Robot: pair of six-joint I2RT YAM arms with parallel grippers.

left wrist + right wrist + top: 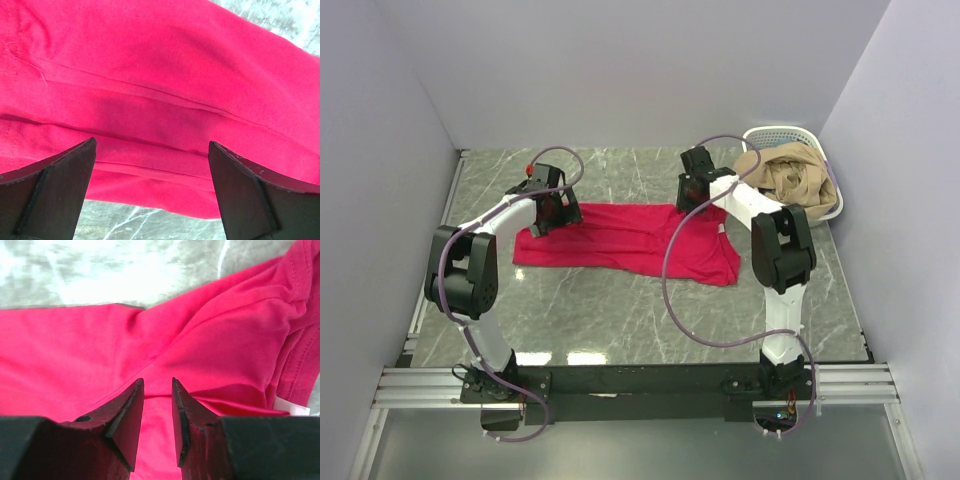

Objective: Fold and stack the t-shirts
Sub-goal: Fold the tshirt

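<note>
A crimson-red t-shirt point(620, 240) lies spread flat on the marble table, wider than deep. My left gripper point(556, 208) hangs over its far left part. In the left wrist view the gripper point(151, 145) is wide open and empty above the red cloth point(160, 75), near a hem edge. My right gripper point(696, 190) is over the shirt's back part, right of the middle. In the right wrist view the gripper point(157, 382) has its jaws only narrowly apart, close above the red cloth point(75, 355), with a fold running under the tips. The small white neck label point(291, 408) shows at the right.
A white lattice basket point(775, 133) stands at the back right with a tan shirt point(798, 178) heaped in it, close behind the right arm. Grey walls close in the table on three sides. Purple cables loop from both arms over the shirt.
</note>
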